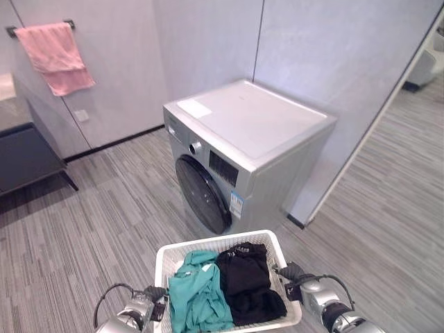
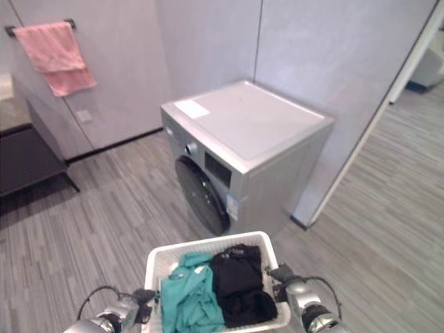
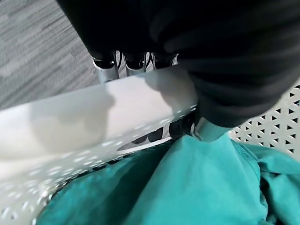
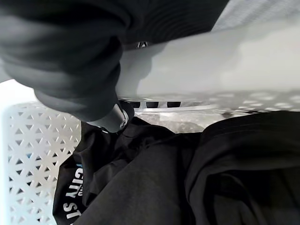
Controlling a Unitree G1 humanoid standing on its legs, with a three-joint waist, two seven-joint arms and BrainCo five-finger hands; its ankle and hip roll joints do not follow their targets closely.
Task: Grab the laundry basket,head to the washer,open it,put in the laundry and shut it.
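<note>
Both hands, left hand and right hand, have fingers curled round the side rims of the white laundry basket, carried facing the washer, door closed. The basket looks stiff and light, its teal and black clothes soft; the rims seem the safest hold.

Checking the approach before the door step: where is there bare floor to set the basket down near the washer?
Bare grey striped floor lies between the silver front-loading washing machine and the dark bench; more lies right of the washer by the doorway. The white perforated plastic laundry basket, carried by left hand and right hand, is crowded with clothes.
</note>
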